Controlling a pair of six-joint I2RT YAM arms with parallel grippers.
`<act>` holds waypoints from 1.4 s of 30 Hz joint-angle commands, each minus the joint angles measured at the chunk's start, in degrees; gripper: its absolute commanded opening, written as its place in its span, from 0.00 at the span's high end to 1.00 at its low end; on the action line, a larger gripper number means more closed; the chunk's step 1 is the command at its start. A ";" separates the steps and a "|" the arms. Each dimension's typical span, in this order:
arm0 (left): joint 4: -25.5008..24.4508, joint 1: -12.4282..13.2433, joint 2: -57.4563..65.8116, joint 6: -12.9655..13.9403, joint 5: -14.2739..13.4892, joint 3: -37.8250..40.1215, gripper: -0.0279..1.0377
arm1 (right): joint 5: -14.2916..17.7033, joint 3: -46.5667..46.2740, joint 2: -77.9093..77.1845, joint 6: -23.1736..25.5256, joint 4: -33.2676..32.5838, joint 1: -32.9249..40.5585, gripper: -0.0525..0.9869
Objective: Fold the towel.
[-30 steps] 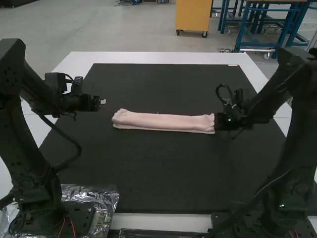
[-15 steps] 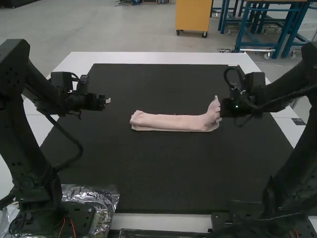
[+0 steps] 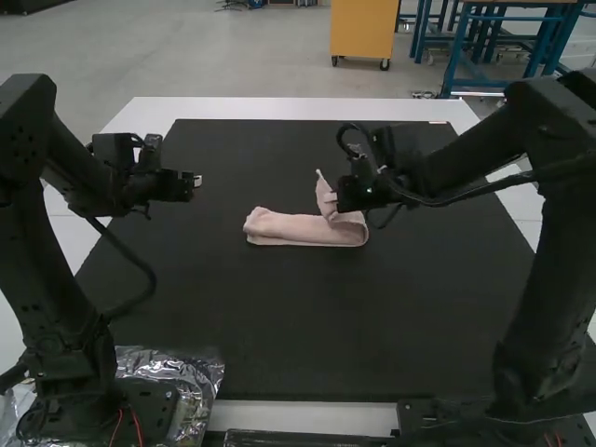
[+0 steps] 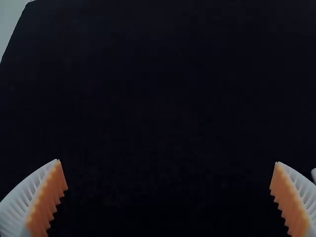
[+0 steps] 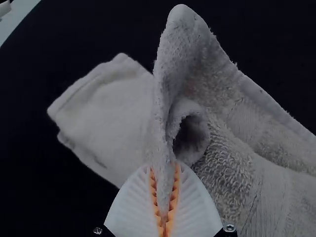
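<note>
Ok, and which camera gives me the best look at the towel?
The right wrist view. It shows the towel up close, its looped pile and the raised part clamped in the right pincer. The high view shows it smaller: a narrow strip on the black mat, with the end by the pincer lifted.

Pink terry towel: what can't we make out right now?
- Pinched edge of the towel: right wrist view, partly hidden between ribbed white fingers' orange pads.
- Inside of its curled opening: right wrist view, lost in shadow.
- Its far extent: right wrist view, cut off by the edge.
- Layer count: high view, too small.
</note>
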 commanded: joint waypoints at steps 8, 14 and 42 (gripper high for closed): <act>4.66 0.61 -2.96 0.22 -1.14 -4.55 0.06 | 0.42 8.78 7.98 1.40 1.62 5.23 0.97; 4.74 0.61 -3.40 0.13 -1.14 -4.99 0.06 | 0.51 12.55 12.20 1.84 1.71 7.34 0.97; 5.36 0.26 -3.40 0.22 -1.23 -6.84 0.06 | -3.27 13.08 8.95 9.40 13.58 8.84 0.97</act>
